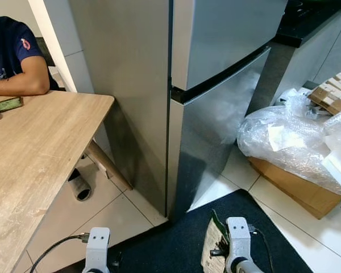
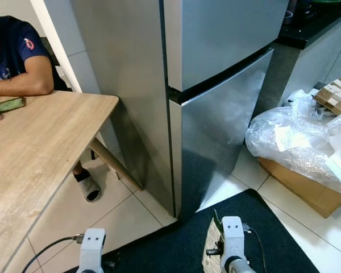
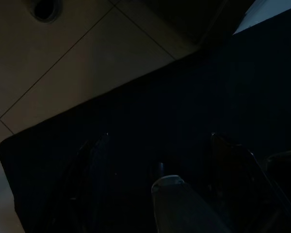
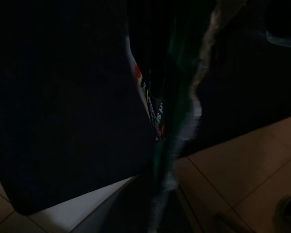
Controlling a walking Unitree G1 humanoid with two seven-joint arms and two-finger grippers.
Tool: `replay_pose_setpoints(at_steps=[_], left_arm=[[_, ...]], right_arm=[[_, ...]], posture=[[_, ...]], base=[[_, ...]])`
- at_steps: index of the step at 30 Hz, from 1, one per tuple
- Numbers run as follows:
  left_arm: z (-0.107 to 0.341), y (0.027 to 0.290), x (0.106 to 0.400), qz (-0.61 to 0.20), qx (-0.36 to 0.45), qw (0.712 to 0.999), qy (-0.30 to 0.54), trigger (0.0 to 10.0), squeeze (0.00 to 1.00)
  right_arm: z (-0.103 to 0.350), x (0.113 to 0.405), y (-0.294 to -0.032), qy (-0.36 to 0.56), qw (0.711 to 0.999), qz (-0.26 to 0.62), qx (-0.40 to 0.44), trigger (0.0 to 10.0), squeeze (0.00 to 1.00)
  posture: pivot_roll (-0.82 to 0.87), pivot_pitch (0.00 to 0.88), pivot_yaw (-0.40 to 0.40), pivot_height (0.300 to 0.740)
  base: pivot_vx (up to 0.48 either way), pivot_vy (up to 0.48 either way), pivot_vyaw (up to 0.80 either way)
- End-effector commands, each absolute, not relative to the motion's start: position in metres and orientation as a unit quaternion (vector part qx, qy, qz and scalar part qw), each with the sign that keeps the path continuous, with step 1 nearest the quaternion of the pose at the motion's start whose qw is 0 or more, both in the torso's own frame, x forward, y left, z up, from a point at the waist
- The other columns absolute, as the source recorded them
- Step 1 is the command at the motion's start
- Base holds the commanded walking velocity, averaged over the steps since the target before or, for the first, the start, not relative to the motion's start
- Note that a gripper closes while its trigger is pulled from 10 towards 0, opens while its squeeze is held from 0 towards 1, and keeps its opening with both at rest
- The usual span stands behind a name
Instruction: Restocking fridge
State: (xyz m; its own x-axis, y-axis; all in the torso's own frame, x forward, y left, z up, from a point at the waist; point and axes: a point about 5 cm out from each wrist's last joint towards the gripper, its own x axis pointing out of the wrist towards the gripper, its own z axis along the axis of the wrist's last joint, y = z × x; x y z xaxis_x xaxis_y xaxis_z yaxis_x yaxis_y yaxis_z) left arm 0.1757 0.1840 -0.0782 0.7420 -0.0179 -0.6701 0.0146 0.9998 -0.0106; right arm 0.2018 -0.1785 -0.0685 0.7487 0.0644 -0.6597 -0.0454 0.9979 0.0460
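Observation:
The tall silver fridge (image 1: 210, 96) stands straight ahead with its upper and lower doors closed. Low at the bottom right, my right gripper (image 1: 220, 252) is shut on a flat beige and green packet (image 1: 211, 245), which hangs over the dark mat (image 1: 176, 239). In the right wrist view the packet (image 4: 172, 121) runs edge-on through a dark picture. My left arm (image 1: 96, 247) hangs idle at the bottom left. The left gripper (image 3: 159, 138) is over the mat, its two dark fingers (image 3: 94, 179) apart with nothing between them.
A wooden table (image 1: 40, 148) fills the left, with a seated person (image 1: 17, 57) at its far side and a foot in a slipper (image 1: 79, 187) beneath. A cardboard box (image 1: 298, 190) under plastic wrap (image 1: 290, 142) sits right of the fridge, beside a dark counter (image 1: 307, 23).

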Motion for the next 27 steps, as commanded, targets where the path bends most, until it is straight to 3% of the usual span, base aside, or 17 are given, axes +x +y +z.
replay_pose_setpoints(at_steps=[1, 9, 27], left_arm=[[-0.0781, 0.1922, 0.1732, -0.007, 0.01, 0.933, 0.361, 10.0, 0.0], [-0.0793, 0.1895, 0.1722, -0.002, -0.003, 0.931, 0.365, 10.0, 0.0], [-0.0794, 0.1924, 0.1717, 0.0, -0.001, 0.93, 0.367, 10.0, 0.0]], right_arm=[[-0.0677, 0.2032, -0.1779, 0.351, 0.936, 0.031, 0.013, 10.0, 0.0], [-0.0679, 0.2025, -0.1782, 0.351, 0.936, 0.031, 0.011, 10.0, 0.0], [-0.0677, 0.2035, -0.1773, 0.353, 0.935, 0.034, 0.008, 10.0, 0.0]], posture=[[-0.05, 0.073, 0.011, 0.74], [-0.05, 0.073, 0.012, 0.74], [-0.04, 0.071, 0.008, 0.74]], base=[[0.0, -0.356, 0.0], [0.0, -0.404, 0.0], [0.0, 0.0, 0.0]])
